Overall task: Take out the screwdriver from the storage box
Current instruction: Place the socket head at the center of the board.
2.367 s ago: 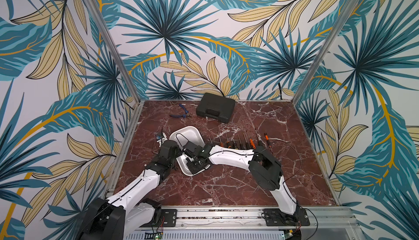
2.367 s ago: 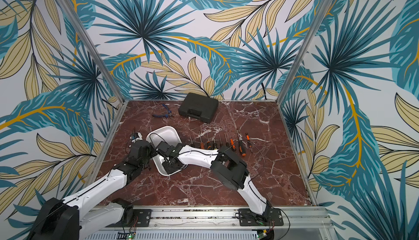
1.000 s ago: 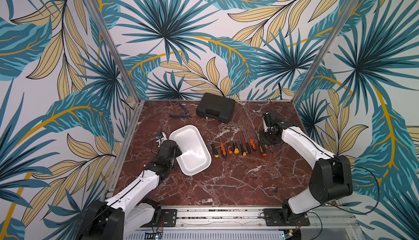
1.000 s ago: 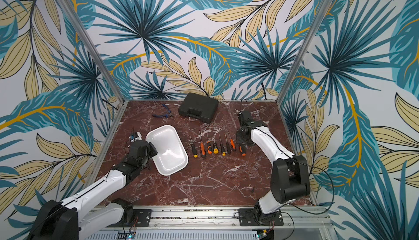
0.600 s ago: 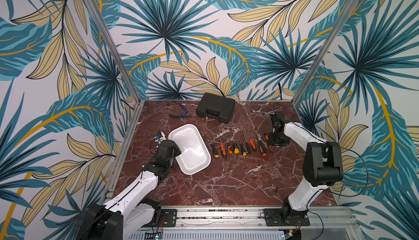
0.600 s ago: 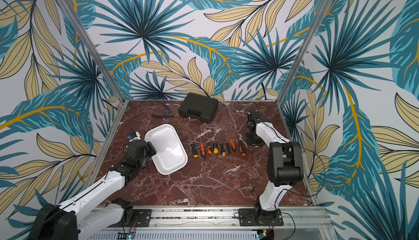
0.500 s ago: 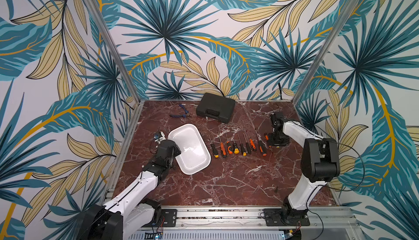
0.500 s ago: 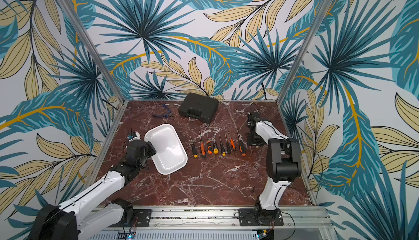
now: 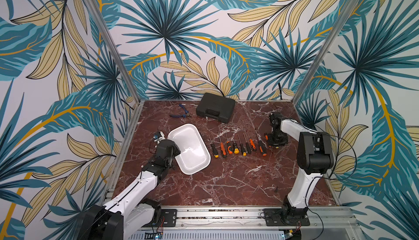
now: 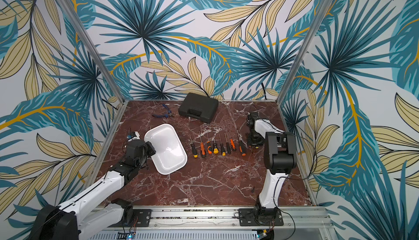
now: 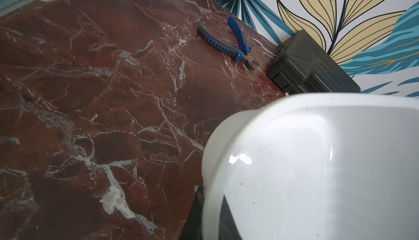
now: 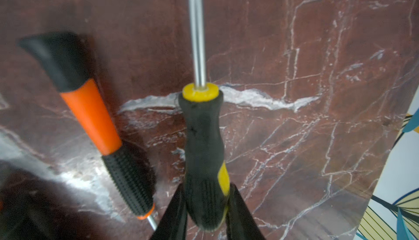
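**Light, stiff tool; take it by the ribbed handle**

The right pincer (image 12: 206,189) pinches the black-and-yellow screwdriver (image 12: 204,148) at its handle's butt, low by the table (image 9: 226,182) and well apart from the empty storage box (image 9: 188,145). The left pincer (image 9: 176,153) clamps the box's rim. The bare steel shaft would probably slip.

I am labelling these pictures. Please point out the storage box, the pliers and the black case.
storage box (image 9: 190,152): a top view, its bare floor.
pliers (image 11: 217,46): left wrist view, the striped handle.
black case (image 9: 216,105): a top view, its lid.
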Controlling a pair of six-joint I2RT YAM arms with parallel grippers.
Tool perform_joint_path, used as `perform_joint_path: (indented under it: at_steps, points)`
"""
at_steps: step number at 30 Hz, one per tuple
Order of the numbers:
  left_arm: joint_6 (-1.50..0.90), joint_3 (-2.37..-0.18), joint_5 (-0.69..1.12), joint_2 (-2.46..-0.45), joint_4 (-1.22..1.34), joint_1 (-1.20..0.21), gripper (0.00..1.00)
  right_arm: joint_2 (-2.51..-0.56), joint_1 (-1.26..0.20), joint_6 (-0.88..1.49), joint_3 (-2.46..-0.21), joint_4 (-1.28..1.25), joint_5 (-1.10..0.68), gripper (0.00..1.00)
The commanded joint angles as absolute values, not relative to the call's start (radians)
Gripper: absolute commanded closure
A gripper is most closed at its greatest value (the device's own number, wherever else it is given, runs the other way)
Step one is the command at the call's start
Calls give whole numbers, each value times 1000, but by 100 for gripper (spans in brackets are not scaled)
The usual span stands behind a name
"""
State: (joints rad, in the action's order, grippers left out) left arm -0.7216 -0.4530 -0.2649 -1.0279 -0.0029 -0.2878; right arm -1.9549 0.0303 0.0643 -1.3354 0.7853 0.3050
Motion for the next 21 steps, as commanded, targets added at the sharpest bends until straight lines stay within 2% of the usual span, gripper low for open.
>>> perform_joint_path:
  at_steps: [1,21]
  points:
    - [-708,-462,-242,-1032,-21,-272,100,-1976,37,46,-1354,820,292,83]
    - [-675,-572,-133,-1242,-57,-245,100,-1985,49,41,-1353,815,257,68]
